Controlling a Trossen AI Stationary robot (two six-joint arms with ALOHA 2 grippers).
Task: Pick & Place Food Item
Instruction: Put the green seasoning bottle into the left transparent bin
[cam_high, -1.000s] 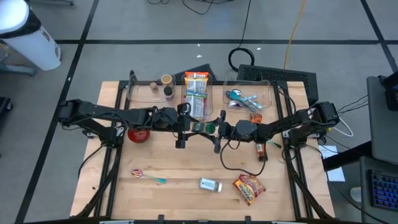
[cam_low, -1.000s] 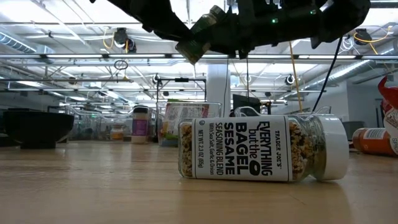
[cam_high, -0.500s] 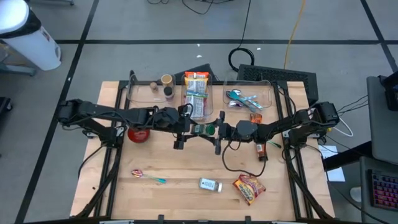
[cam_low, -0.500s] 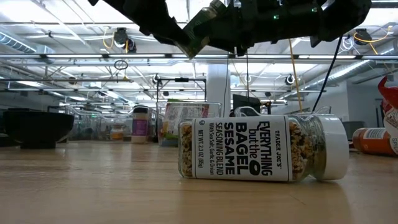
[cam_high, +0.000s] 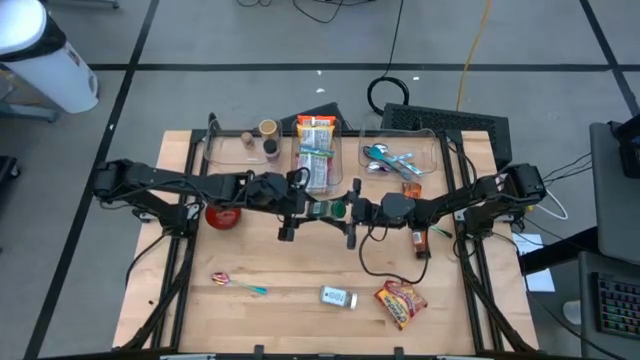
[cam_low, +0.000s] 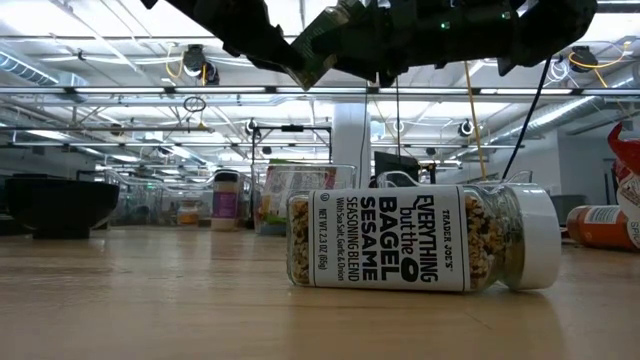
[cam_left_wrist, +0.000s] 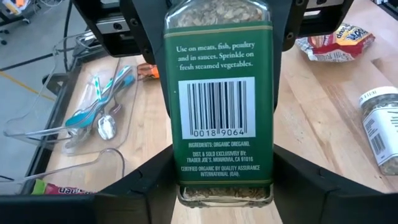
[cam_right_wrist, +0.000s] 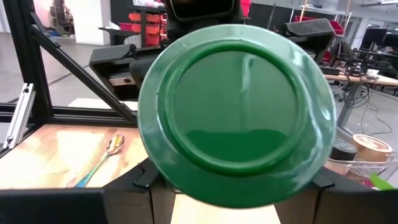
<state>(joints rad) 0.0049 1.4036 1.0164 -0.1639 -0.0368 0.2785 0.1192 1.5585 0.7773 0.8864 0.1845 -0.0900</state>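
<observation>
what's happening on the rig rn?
Both arms meet above the middle of the table with a green-lidded oregano jar held in the air between them. The left gripper clasps the jar's base end and the right gripper its lid end, so it looks like a handover in progress. A sesame seasoning jar lies on its side on the table nearer the front, untouched.

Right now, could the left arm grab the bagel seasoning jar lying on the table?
Probably not yet. The left gripper is busy, sharing the green-lidded oregano jar with the right gripper mid-air. The bagel seasoning jar lies unblocked nearer the table's front edge.
</observation>
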